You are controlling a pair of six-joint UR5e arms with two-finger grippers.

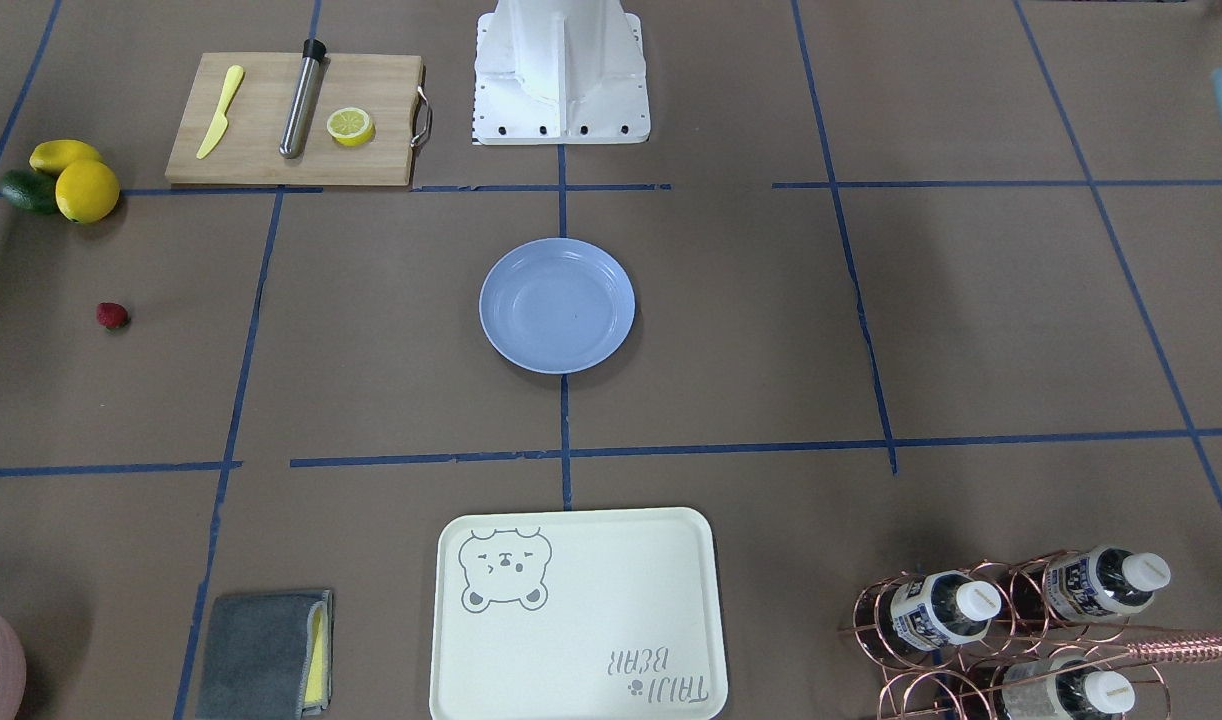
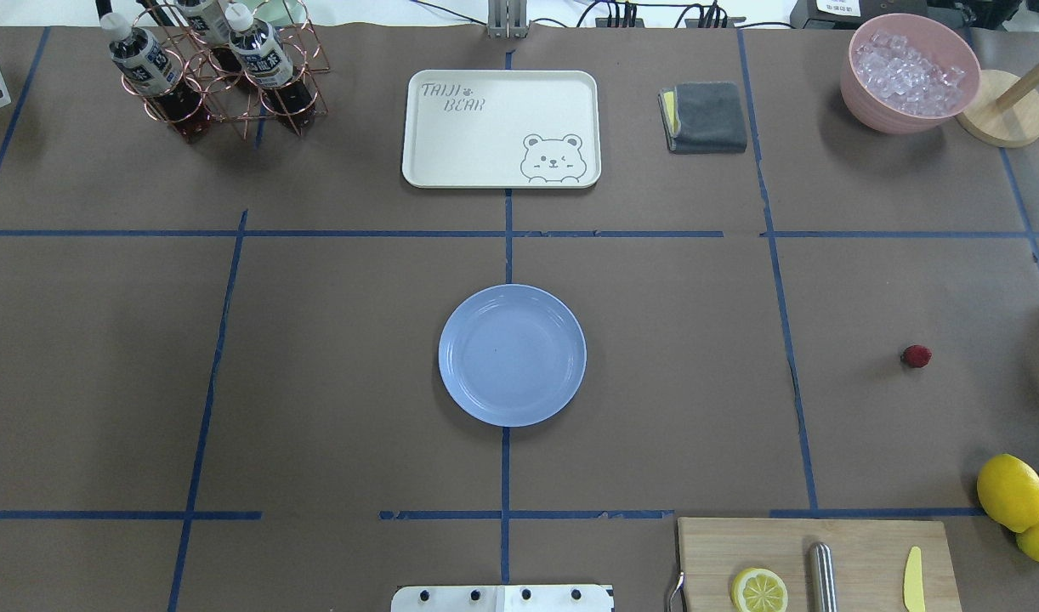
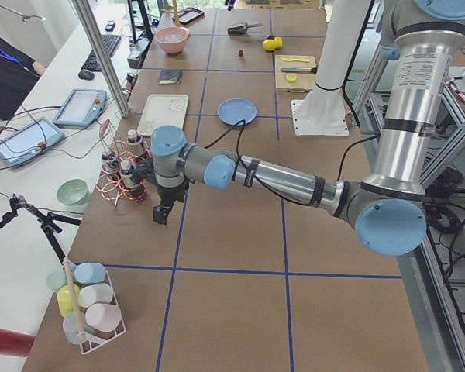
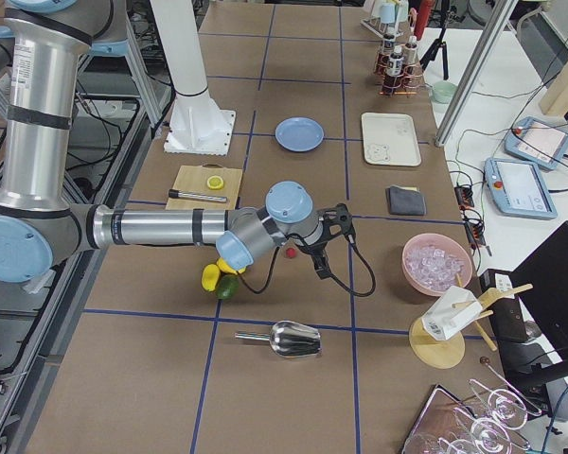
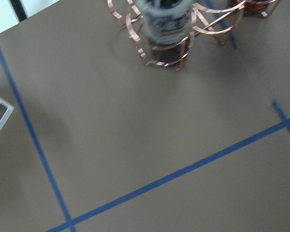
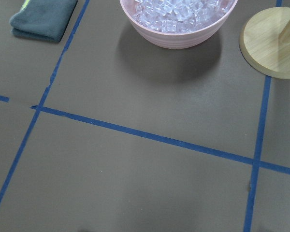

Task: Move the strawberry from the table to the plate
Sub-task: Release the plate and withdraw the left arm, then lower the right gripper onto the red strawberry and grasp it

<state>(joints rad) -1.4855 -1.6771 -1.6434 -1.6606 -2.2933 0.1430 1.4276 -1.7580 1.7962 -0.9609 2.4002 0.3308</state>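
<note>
The strawberry (image 2: 916, 356) (image 1: 112, 316), small and dark red, lies alone on the brown table (image 2: 655, 382) far off to the robot's right. The light-blue plate (image 2: 512, 354) (image 1: 557, 305) sits empty at the table's centre. In the exterior right view my right gripper (image 4: 320, 270) hangs above the table just beyond the strawberry (image 4: 291, 253), towards the ice bowl; it is open. In the exterior left view my left gripper (image 3: 162, 215) hangs by the bottle rack, far from the plate (image 3: 237, 111); it is open too. Neither wrist view shows fingers.
A cutting board (image 2: 817, 561) with a lemon half, steel cylinder and yellow knife lies near the robot's base. Lemons (image 2: 1010, 491) sit beside it. Across the table stand a cream bear tray (image 2: 501, 127), grey cloth (image 2: 705, 116), pink ice bowl (image 2: 909, 72) and copper bottle rack (image 2: 213, 72).
</note>
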